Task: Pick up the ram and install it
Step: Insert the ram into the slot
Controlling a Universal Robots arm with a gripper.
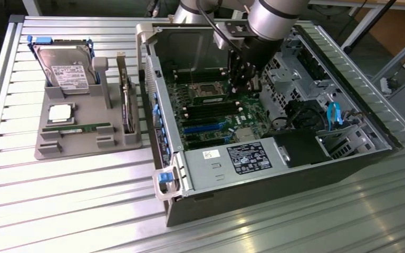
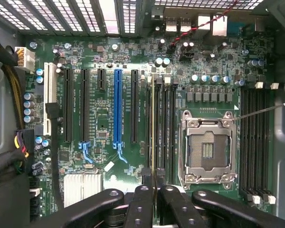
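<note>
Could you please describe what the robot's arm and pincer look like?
The arm is built of smooth, silver-grey cylindrical segments. A thin black cable runs alongside its wrist end. The pincer is matte black, made of jointed bars with round pivot holes, and it hangs from a dark, boxy body.

A robotics lab or workshop. An open computer case (image 1: 259, 206) lies on a slatted metal bench (image 1: 69, 211), with a robot arm (image 1: 274, 16) reaching into it.
</note>
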